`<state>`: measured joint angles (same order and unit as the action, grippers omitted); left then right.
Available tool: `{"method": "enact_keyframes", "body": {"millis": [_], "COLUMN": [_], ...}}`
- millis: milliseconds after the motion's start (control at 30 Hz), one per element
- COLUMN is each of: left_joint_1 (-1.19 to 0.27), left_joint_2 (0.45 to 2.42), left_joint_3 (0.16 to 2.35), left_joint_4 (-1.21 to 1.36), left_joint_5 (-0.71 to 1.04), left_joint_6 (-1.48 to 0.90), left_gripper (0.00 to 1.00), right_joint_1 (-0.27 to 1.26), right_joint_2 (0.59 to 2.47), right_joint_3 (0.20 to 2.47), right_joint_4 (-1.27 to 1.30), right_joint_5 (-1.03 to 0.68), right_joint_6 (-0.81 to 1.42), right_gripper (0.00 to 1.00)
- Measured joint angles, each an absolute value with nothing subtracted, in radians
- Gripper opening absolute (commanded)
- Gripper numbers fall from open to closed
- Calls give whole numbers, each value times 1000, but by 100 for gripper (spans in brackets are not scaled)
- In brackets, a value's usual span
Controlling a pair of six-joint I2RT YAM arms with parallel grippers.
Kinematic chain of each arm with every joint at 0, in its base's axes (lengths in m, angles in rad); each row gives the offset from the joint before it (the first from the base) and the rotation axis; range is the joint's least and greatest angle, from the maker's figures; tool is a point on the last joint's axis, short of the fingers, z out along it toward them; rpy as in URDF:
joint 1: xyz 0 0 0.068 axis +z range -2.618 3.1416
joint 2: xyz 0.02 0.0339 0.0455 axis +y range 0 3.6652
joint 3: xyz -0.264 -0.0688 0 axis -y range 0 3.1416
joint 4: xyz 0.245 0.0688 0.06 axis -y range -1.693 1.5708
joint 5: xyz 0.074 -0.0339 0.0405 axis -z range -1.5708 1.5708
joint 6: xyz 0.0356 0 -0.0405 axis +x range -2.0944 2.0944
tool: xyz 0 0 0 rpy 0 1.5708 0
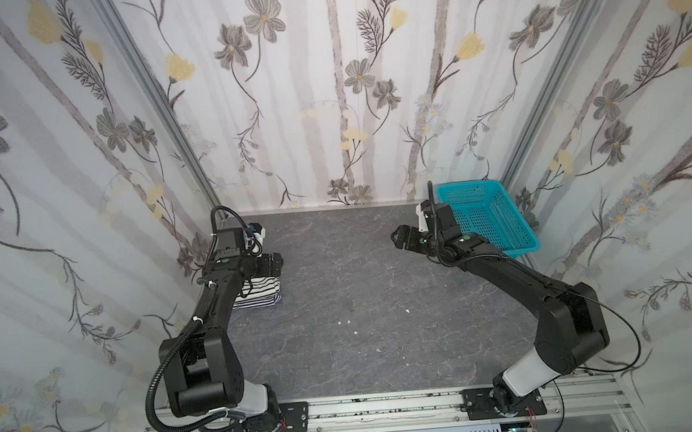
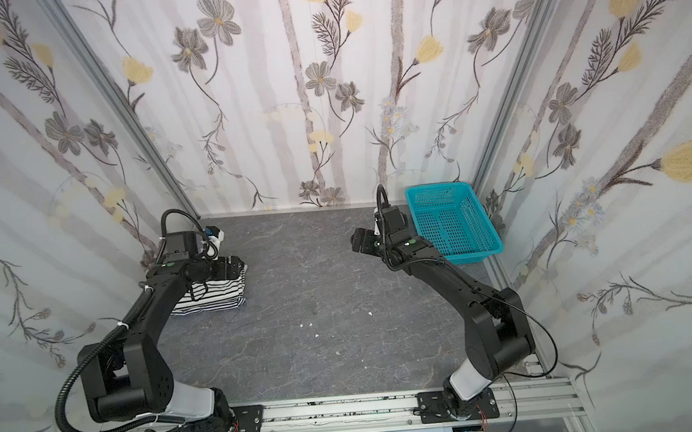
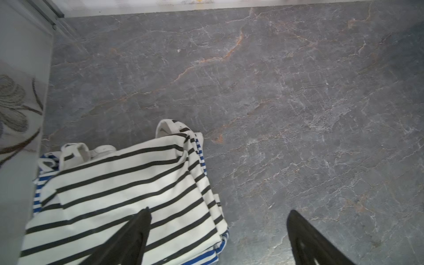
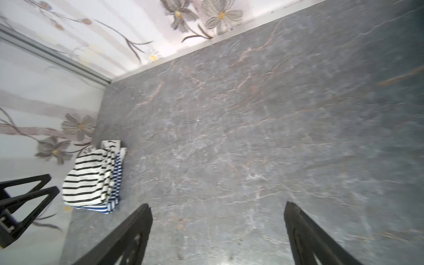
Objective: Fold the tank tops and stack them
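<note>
**A:** We've got the tank tops (image 1: pixel 258 293) folded and stacked, the black-and-white one (image 3: pixel 114 183) over the blue-striped one (image 4: pixel 115 183), at the far-left edge of the table (image 1: pixel 362 287).

**B:** Yep, and we see the left gripper (image 3: pixel 219 210) over the stack's edge, spread wide and empty. The right gripper (image 4: pixel 216 205) is wide too, well apart.

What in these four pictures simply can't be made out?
- The blue-striped tank top: both wrist views show only its edges; the black-striped tank top covers the rest.
- Both tops, in both top views: the left arm hides much of them.
- The basket, in both top views: the right arm hides its near-left corner.
- The white specks on the table: too small to identify.
</note>
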<state>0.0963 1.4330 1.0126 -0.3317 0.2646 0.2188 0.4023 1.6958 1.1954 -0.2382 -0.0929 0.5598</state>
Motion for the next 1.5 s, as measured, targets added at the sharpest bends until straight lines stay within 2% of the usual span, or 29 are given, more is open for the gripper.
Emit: {"method": "enact_keyframes", "body": {"millis": [400,600,867,1067,1400,1500], "left_joint_1": [45,44,42,20,17,17], "left_joint_2": [1268,1299,1421,1566,1589,1590], "left_joint_3": [481,360,278,159,156,174], "left_joint_4": [395,691,966,1291,1433,1430], "left_joint_5": [190,181,157,154,150,155], "left_joint_6": [52,40,-2,-19,-23,-22], "left_gripper": [100,100,100,100,100,100], "right_joint_1": [93,64,60,60,38,33], "right_joint_2": [1386,1282,1274,1261,1474,1489], "right_joint_3": [846,657,460,311,168,176], "right_joint_4": [-115,41,324,635,1171,1188], "right_joint_5": [104,215,272,267,176,156], "right_joint_6": [432,356,255,157,64,59], "right_gripper": [96,95,94,94,94,95]}}
